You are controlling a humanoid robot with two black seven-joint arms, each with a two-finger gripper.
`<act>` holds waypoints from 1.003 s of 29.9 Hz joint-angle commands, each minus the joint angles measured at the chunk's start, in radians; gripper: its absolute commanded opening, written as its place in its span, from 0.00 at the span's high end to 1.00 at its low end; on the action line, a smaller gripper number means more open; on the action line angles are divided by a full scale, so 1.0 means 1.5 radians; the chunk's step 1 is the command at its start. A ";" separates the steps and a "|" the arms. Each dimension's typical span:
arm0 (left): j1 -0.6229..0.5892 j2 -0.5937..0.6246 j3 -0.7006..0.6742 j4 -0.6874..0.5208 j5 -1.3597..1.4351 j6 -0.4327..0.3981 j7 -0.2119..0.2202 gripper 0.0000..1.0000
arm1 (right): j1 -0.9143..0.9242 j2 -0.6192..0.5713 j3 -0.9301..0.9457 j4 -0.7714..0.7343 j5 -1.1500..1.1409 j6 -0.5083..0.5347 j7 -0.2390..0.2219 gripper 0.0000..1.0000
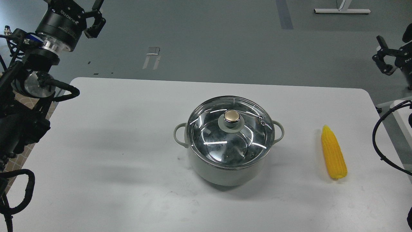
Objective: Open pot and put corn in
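Observation:
The pale grey-white pot (225, 175) stands near the middle of the white table (112, 145). Its glass lid (212, 141) with a gold knob (231, 116) sits on it. The yellow corn (333, 153) lies on the table to the right of the pot, pointed end away from me. My left gripper (96, 16) is open and empty, raised beyond the table's far left corner. My right gripper (380, 53) is open and empty, raised off the table's far right corner. Both are far from the pot and the corn.
Black cables loop beside the table at the left edge (64, 93) and the right edge (383, 141). Grey floor lies beyond the table's far edge. A white stand base (341, 11) is on the floor at the far right.

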 commanded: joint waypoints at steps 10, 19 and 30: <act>0.065 0.047 0.006 -0.114 0.009 0.009 0.004 0.03 | -0.004 0.001 -0.004 0.048 0.001 0.000 0.009 0.00; 0.126 0.142 0.001 -0.355 0.313 0.021 -0.002 0.08 | -0.078 0.000 -0.003 0.099 0.006 0.000 0.008 0.00; 0.111 0.131 0.104 -0.582 0.932 0.023 -0.020 0.08 | -0.090 0.000 0.014 0.096 0.008 0.000 0.009 0.00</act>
